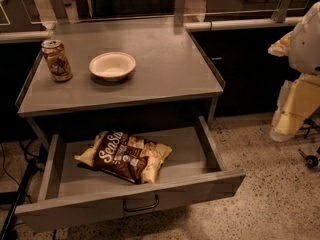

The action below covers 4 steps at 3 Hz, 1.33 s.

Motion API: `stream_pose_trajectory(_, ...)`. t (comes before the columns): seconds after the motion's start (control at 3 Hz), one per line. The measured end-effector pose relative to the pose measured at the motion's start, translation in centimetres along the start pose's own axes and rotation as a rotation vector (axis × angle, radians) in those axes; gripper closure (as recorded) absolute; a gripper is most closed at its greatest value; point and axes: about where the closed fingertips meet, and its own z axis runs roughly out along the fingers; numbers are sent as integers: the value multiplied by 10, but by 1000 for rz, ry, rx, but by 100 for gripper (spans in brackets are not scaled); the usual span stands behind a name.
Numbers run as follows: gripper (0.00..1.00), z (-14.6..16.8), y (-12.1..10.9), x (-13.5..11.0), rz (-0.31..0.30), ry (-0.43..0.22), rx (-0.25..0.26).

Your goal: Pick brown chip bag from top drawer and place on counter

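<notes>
- Though it looks light, the crinkly brown chip bag (125,156) in the grey metal top drawer (210,151) may slip; pinch its middle
- Pale hand (295,109), far right: open

Probably an office kitchenette: metal counter (165,79), speckled floor (270,204), glass partitions (125,1); tool (280,45) at right edge.

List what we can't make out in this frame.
Camera view only.
1. The gripper, far right beside the top drawer: cut off by the frame edge.
2. The brown chip bag: small print too small.
3. The can on the counter: label blurred.
</notes>
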Motion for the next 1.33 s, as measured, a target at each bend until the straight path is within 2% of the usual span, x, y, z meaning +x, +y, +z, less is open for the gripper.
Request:
stream_pose_trajectory(0.33,0,0,0,0,0,0,0)
stream_pose_trajectory(0.67,0,7,10,-10,-1,15,-21)
stream_pose_trajectory(1.0,0,19,24,-35,12,34,-29)
stream_pose_trajectory(1.33,0,34,38,-64,32,34,-59)
